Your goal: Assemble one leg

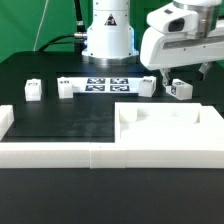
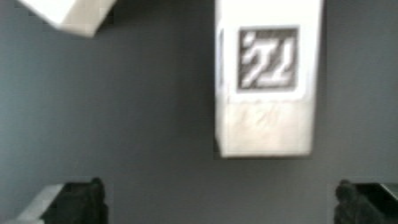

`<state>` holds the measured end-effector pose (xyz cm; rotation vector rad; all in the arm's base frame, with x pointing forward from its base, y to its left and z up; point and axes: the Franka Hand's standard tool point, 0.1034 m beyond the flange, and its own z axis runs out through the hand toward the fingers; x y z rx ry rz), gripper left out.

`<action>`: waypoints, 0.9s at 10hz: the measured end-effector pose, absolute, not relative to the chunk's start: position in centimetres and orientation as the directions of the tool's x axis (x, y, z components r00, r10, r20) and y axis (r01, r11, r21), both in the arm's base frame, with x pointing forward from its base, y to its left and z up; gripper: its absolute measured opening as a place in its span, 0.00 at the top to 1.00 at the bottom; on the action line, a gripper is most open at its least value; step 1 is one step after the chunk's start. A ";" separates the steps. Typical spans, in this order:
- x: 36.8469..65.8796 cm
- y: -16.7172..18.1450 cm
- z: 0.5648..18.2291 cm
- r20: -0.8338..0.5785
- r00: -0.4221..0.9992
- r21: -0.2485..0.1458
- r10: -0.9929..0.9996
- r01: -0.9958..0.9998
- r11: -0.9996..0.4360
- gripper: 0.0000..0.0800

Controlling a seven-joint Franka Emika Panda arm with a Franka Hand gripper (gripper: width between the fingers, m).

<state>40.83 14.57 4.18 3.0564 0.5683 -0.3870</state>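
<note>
Several small white legs with black-and-white tags stand in a row at the back of the black table: one at the exterior view's left (image 1: 32,90), one beside it (image 1: 67,87), one right of the marker board (image 1: 146,84), and one at the far right (image 1: 180,89). My gripper (image 1: 168,77) hovers open just above and beside the far-right leg. In the wrist view my gripper (image 2: 217,205) is open and empty. Its dark fingertips (image 2: 71,204) show at the frame's edge. A tagged leg (image 2: 269,80) lies ahead of the jaws, not between them. A corner of another white piece (image 2: 71,15) shows nearby.
The marker board (image 1: 105,84) lies in front of the robot base (image 1: 108,35). A large flat white panel (image 1: 190,128) sits at the front right. A low white rail (image 1: 60,153) runs along the table's front and left side.
</note>
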 end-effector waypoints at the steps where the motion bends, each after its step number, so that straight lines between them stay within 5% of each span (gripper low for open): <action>1: 40.6 15.0 4.3 -0.321 0.878 -0.039 0.354 0.362 -0.932 0.19; 9: 37.5 14.5 1.8 -0.783 0.554 -0.067 0.282 0.375 -0.924 0.19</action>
